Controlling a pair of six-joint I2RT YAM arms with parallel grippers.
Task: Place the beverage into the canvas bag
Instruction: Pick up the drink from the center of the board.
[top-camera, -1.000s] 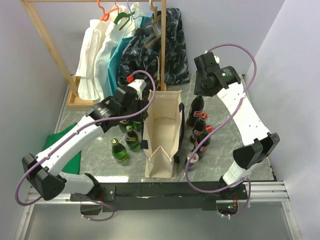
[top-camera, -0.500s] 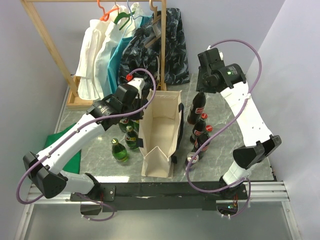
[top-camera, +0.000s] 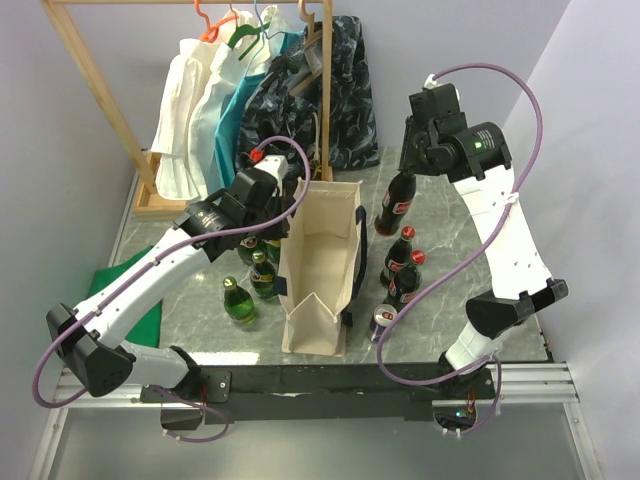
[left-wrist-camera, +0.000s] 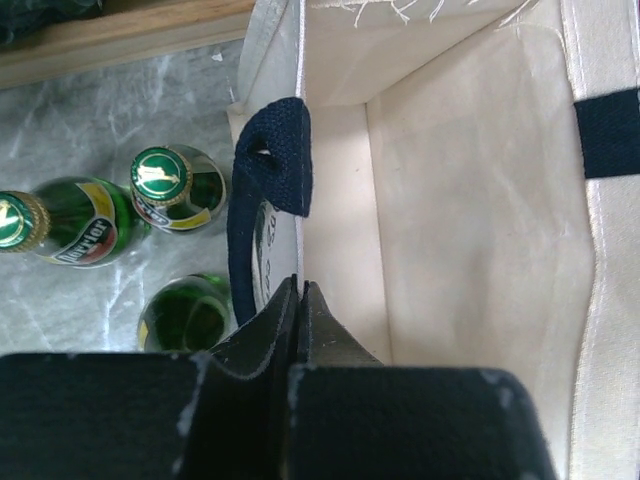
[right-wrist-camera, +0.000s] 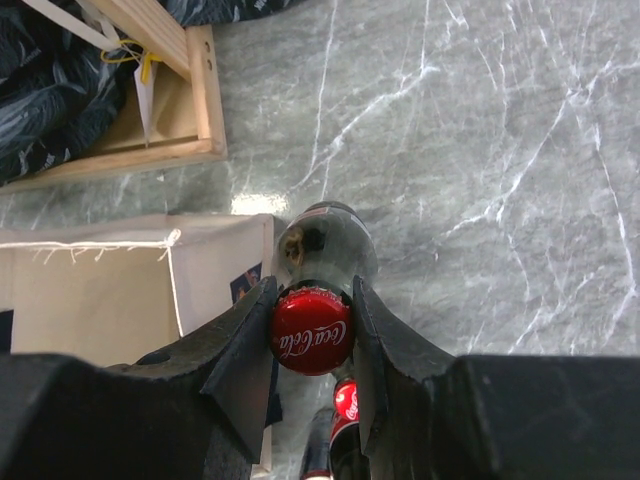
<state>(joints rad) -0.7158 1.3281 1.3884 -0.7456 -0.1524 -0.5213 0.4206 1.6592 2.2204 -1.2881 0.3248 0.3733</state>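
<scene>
grey marbled tabletop between pale lilac walls, with a wooden rail of hung garments at 12 o'clock. at the centre, upright with mouth agape, the canvas bag, cream with navy handles and nothing visible inside. on its 9 o'clock wall, close to the far corner, the left gripper, fingers pressed fully together on the canvas rim, just beside a navy handle loop. at 2 o'clock of the bag, outside it and just beside its far right corner, the cola bottle, upright, red cap up. around its neck directly under that cap, the right gripper, one black finger on each side, clamped on the glass. cannot tell whether the bottle's base touches the marble. at 3 o'clock of the bag, two spare colas standing close together; at 4 o'clock, a can. at 9 o'clock of the bag, a cluster of green bottles. at 8 o'clock near the table's edge, a green cloth, partly under the left arm.
</scene>
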